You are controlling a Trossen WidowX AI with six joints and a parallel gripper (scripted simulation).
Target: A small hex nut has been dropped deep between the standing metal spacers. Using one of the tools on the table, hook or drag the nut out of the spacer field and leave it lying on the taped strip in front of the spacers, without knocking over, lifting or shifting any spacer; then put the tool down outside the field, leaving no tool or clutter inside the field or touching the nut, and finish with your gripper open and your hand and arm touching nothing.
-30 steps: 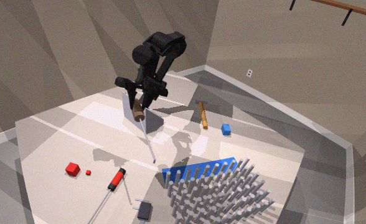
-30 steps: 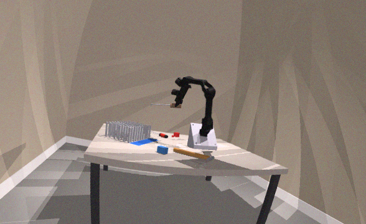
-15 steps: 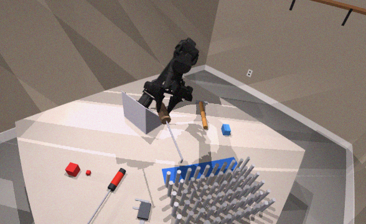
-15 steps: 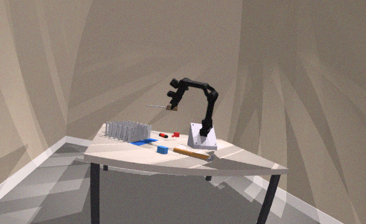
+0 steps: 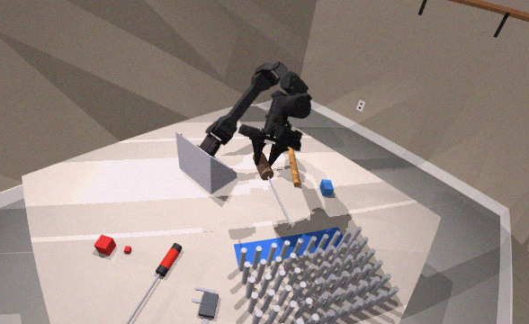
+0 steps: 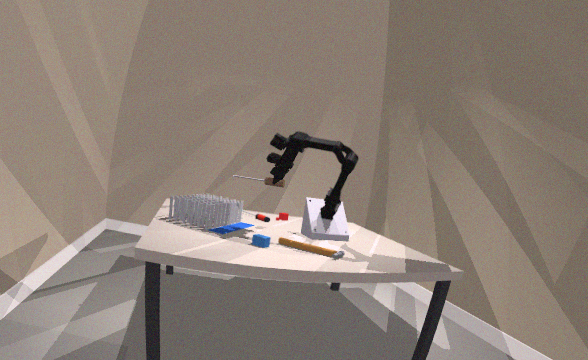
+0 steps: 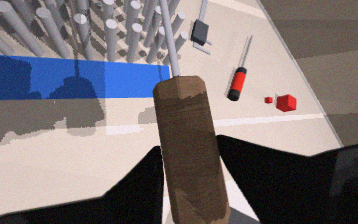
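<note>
My gripper [image 5: 265,165] [image 6: 276,181] [image 7: 188,146] is shut on the brown wooden handle [image 5: 265,173] [image 7: 185,110] of a tool, held well above the table. Its thin metal rod [image 5: 279,201] [image 6: 248,177] [image 7: 170,40] points out toward the spacers; the shape of its end is not clear. The standing grey spacers [image 6: 206,210] [image 7: 111,40] form a dense field, all seen upright. The blue taped strip [image 5: 251,252] [image 6: 234,228] [image 7: 130,80] lies along their front, with no nut visible on it. The nut cannot be made out among the spacers.
An orange-handled hammer [image 5: 293,166] [image 6: 306,246] and a blue block [image 5: 327,187] [image 6: 261,240] lie on one side. A red-and-black-handled tool [image 5: 169,259] [image 7: 238,82], a red cube [image 5: 105,245] [image 7: 286,103], a smaller red cube [image 5: 128,249] and a dark pronged piece [image 5: 208,304] [image 7: 199,31] lie on the other.
</note>
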